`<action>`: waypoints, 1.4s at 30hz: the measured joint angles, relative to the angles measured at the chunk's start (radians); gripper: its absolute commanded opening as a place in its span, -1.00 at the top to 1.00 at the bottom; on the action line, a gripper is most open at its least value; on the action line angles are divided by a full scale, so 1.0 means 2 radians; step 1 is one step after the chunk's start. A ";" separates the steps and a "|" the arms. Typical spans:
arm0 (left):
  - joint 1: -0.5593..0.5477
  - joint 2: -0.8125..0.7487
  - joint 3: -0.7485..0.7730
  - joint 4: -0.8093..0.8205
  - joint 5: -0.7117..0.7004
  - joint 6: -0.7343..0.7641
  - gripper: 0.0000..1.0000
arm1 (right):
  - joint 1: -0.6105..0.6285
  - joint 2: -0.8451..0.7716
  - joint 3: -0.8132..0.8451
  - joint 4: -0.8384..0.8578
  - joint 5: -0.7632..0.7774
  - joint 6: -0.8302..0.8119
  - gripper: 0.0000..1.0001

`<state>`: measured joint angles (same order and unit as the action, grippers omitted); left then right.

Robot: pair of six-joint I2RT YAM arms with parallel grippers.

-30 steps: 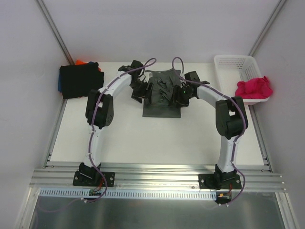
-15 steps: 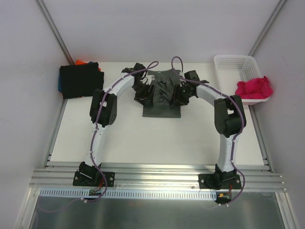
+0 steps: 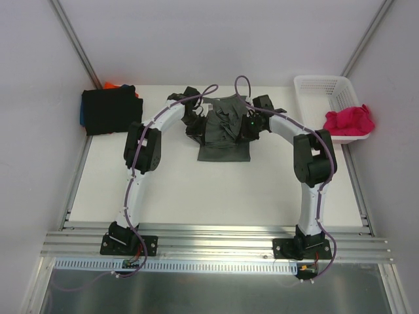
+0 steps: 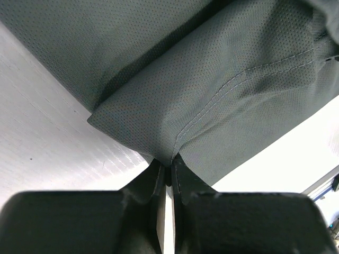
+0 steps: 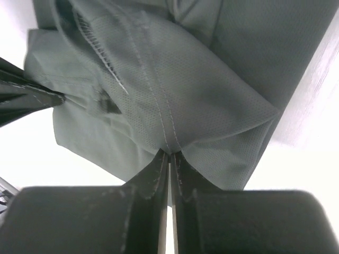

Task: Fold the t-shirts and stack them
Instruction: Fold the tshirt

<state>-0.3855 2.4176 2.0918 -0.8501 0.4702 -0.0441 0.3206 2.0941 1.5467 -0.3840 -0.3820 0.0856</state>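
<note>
A: How will the dark grey mesh-knit cloth t-shirt [image 3: 224,136] handle?

B: Soft and light, by its look. It slumps into loose folds and shows no stiffness, so it would likely sag from any single pinch. Two holds at matching hems or seams should keep an edge taut. It lies partly folded on the white table [image 3: 196,190], well to the left of the white plastic lattice basket [image 3: 319,88], between the two arms.

A: And the holds now?

B: The left end effector [image 4: 169,170] is pinched closed on a folded corner beside a stitched hem. The right end effector [image 5: 170,157] is clamped on a seam line at a fold's edge. Cloth this thin could slip out under a hard tug.

A: What do the wrist views add?

B: They show the pinches themselves, the stitching and the perforated weave. The top view hides the fingertips under the wrists. Yet it alone shows the crumpled magenta-pink t-shirt [image 3: 349,121] heaped at the basket's near end. It also shows the folded black t-shirt [image 3: 108,111] far left of the basket, with an orange cloth edge [image 3: 111,85] peeking out behind it.
</note>
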 measured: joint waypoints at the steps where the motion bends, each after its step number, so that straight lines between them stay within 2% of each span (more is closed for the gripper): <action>1: 0.000 0.000 0.000 0.000 0.000 0.000 1.00 | 0.000 0.000 0.002 0.000 0.000 0.000 0.94; 3: 0.000 0.000 0.000 0.000 0.000 0.000 0.97 | 0.000 0.000 0.007 0.001 0.000 0.001 0.96; 5: 0.000 0.000 0.000 0.000 -0.001 0.000 0.86 | 0.000 0.000 0.011 0.003 0.000 0.003 0.96; 6: 0.000 0.000 0.000 0.000 -0.002 0.000 0.78 | 0.000 0.000 0.013 0.003 0.000 0.004 0.97; 7: 0.000 0.000 0.000 0.000 -0.004 0.000 0.59 | 0.000 0.000 0.014 0.004 0.000 0.005 0.97; 10: 0.000 -0.002 0.000 0.000 -0.006 -0.001 0.35 | 0.000 0.000 0.015 0.005 -0.001 0.009 0.99; 22: 0.000 -0.024 0.000 0.000 -0.019 -0.002 0.32 | -0.009 0.000 0.050 0.006 -0.002 0.027 0.99; 29: 0.000 -0.056 -0.027 0.000 -0.022 -0.002 0.32 | -0.022 0.052 0.175 0.014 -0.005 0.040 0.98; 31: 0.000 -0.065 -0.035 0.000 -0.022 -0.002 0.32 | -0.025 0.081 0.214 0.021 -0.005 0.044 0.67; 32: 0.000 -0.069 -0.039 0.000 -0.022 -0.001 0.32 | -0.025 0.091 0.225 0.025 -0.005 0.045 0.24; 35: 0.000 -0.082 -0.052 -0.001 -0.020 0.001 0.32 | -0.026 0.121 0.241 0.029 0.001 0.050 -0.23; 42: -0.010 -0.095 -0.052 -0.001 -0.007 0.002 0.38 | -0.026 0.121 0.195 0.025 0.001 0.058 -0.27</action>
<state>-0.4046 2.2269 1.9873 -0.8520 0.4553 -0.0391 0.2680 2.3367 1.9362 -0.3336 -0.3798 0.2016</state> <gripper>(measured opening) 0.326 0.632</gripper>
